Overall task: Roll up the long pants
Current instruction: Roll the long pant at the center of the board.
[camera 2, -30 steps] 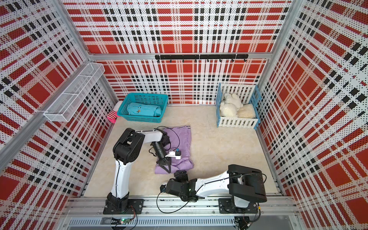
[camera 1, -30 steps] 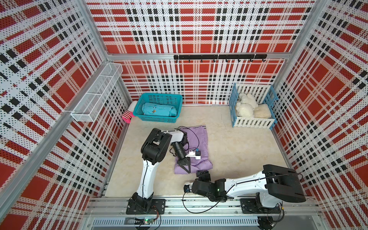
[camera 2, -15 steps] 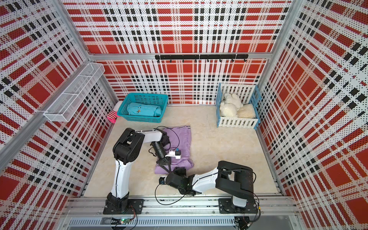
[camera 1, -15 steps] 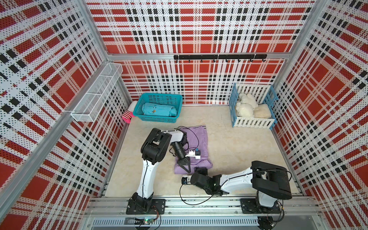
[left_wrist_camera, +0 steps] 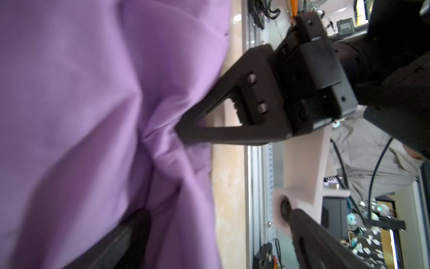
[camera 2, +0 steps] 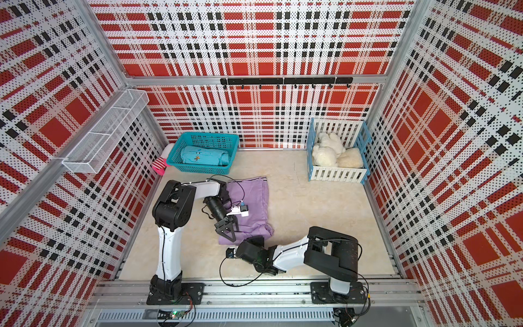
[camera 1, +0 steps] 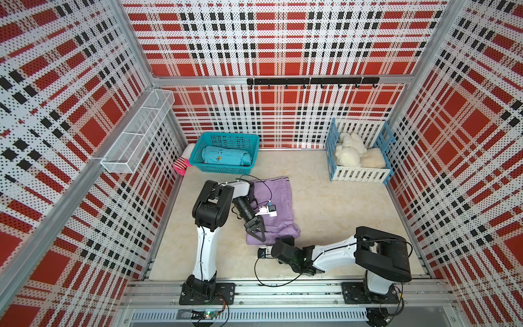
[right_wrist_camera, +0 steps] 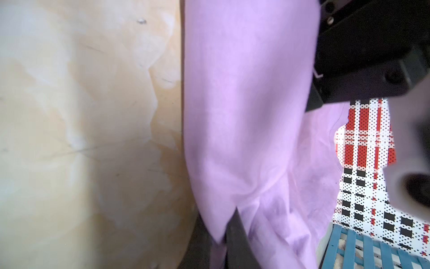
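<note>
The long pants (camera 1: 278,198) (camera 2: 254,195) lie flat on the floor, lilac, with the striped waistband at the far end and a bunched fold at the near end. My left gripper (camera 1: 256,235) (camera 2: 228,235) (left_wrist_camera: 213,213) stands open over that near fold; one of its fingers (left_wrist_camera: 132,230) rests on the cloth and nothing is held. My right gripper (camera 1: 286,242) (camera 2: 256,240) (right_wrist_camera: 224,240) reaches in low from the front and is shut on the near edge of the long pants (right_wrist_camera: 244,116). In the left wrist view its tips pinch a crease in the long pants (left_wrist_camera: 93,116).
A teal basket (camera 1: 226,136) holding a teal rolled garment (camera 1: 226,155) stands at the back left, with a striped pink sock (camera 1: 181,165) beside it. A blue-and-white crate (camera 1: 359,177) of plush toys sits back right. A wire shelf (camera 1: 138,133) hangs on the left wall.
My left gripper has opened and let go of the cloth. My right arm has swung in from the front to the near edge of the pants, and its gripper has shut on it.
</note>
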{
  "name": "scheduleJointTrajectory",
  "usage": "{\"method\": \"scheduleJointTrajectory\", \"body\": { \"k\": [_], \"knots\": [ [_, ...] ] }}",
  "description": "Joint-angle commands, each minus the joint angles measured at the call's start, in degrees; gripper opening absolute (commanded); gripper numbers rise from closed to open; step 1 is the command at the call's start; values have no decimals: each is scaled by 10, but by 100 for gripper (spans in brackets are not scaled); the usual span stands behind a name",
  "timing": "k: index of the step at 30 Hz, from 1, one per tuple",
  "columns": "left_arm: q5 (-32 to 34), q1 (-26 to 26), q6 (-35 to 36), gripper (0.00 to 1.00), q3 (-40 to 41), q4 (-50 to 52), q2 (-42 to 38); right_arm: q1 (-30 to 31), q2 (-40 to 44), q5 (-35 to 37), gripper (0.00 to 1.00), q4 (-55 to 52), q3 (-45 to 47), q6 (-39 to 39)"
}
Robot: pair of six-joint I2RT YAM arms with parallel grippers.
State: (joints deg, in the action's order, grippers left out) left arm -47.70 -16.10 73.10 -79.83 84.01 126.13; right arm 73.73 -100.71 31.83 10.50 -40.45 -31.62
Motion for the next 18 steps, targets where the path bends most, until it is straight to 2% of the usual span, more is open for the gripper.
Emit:
{"method": "scheduleJointTrajectory", "body": {
  "k": [1, 5, 8, 12, 18],
  "knots": [
    [107, 80, -47, 99, -14, -189, -8, -9, -9, -37, 0, -107, 27, 19],
    [139, 159, -166, 99, -15, -296, -55, -9, 12, -63, 0, -141, 20, 30],
    [194, 188, -230, 99, 16, -382, -113, -10, 36, -99, 0, -187, 0, 37],
    [328, 185, -316, 99, 84, -506, -200, -28, 62, -193, 0, -281, -56, 38],
    [529, 134, -381, 99, 200, -657, -370, -111, 59, -357, 0, -435, -181, 30]
  ]
}}
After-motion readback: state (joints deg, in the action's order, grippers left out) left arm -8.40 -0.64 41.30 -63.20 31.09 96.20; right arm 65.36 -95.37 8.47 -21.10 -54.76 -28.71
